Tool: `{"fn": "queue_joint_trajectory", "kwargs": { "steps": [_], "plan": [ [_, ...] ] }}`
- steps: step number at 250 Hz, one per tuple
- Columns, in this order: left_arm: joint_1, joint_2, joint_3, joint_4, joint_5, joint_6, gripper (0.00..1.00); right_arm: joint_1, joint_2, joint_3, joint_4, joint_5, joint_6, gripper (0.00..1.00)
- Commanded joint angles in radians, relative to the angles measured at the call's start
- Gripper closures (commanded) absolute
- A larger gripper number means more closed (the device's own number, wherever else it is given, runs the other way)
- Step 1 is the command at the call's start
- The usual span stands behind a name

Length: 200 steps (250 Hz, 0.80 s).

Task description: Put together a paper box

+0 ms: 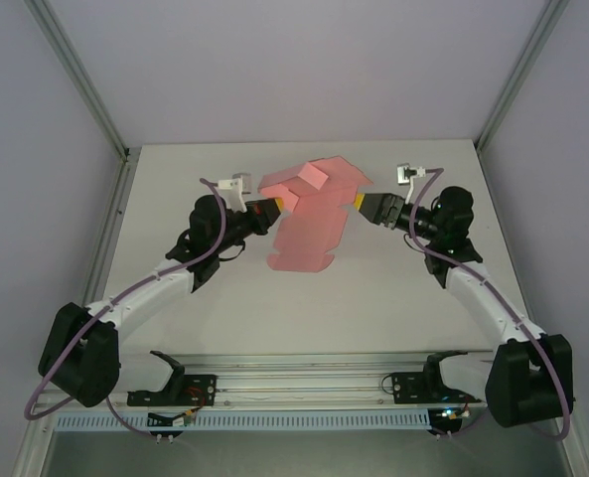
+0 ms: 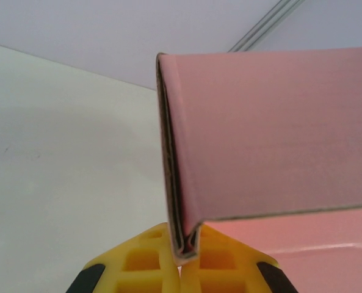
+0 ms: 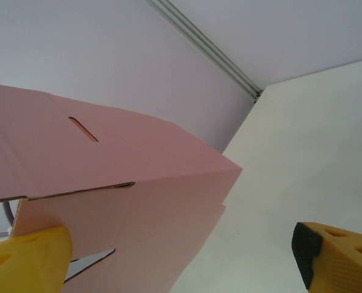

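The paper box [image 1: 309, 214] sits at the far middle of the bench [image 1: 393, 298], between the two arms. It is a pink card sheet, partly folded: its far part is raised into angled panels, and a flat panel reaches toward the near side. I cannot tell whether that panel rests on the bench.

The left pincer [image 1: 274, 209] meets the card's left side. From the left wrist, this pincer [image 2: 184, 259] is clamped together on a doubled fold of the paper box [image 2: 272, 134], which stands up from it.

The right pincer [image 1: 362, 203] is at the card's right edge. From the right wrist, this pincer [image 3: 182, 250] stands wide apart. One of its yellow fingers [image 3: 28, 259] overlaps the paper box [image 3: 107, 165], and the other is well clear over the bench.
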Motion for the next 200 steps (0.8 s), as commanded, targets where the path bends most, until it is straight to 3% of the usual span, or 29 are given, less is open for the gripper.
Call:
{"fn": "queue_joint_trajectory", "kwargs": {
  "steps": [1, 33, 103, 128, 158, 200],
  "plan": [
    [0.003, 0.021, 0.014, 0.057, 0.043, -0.005, 1.00, 0.016, 0.034, 0.030, 0.044, -0.015, 0.021, 0.11],
    [0.004, 0.039, 0.017, 0.053, 0.042, 0.000, 1.00, 0.039, 0.090, 0.044, 0.067, 0.005, 0.012, 0.19],
    [0.004, 0.057, 0.020, 0.046, 0.051, 0.015, 1.00, 0.114, 0.170, 0.073, 0.069, 0.065, -0.031, 0.21],
    [0.003, 0.043, 0.011, 0.060, 0.055, 0.013, 1.00, 0.148, 0.179, 0.112, -0.144, 0.189, -0.142, 0.25],
    [0.003, 0.020, 0.003, 0.061, 0.043, 0.023, 1.00, 0.233, 0.189, 0.200, -0.472, 0.465, -0.343, 0.26],
    [0.003, -0.012, -0.006, 0.051, 0.031, 0.039, 1.00, 0.252, 0.172, 0.197, -0.569, 0.622, -0.366, 0.28]
  ]
}}
